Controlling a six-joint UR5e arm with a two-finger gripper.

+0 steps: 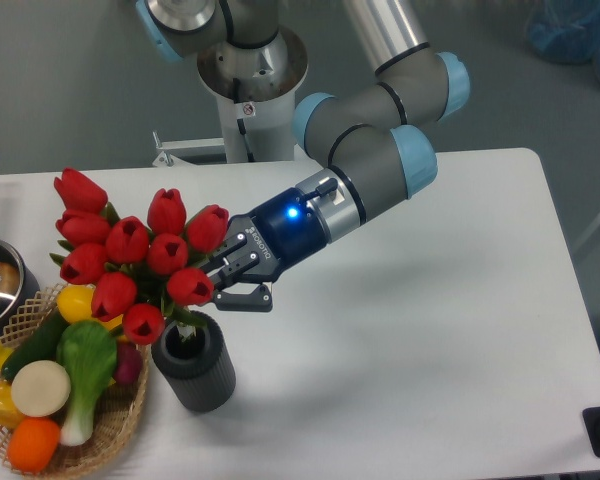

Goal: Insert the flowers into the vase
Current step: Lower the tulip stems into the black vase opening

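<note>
Gripper, at centre left of the frame, is clamped on the flowers just above the vase at lower left, the stems reaching into its mouth. Risk: the wide, leftward-leaning bunch could tip the vase toward the basket on release.

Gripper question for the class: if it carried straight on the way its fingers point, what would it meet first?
The gripper points left and slightly down, so probably the flowers it already holds, then the basket beyond; depth is unclear.
</note>
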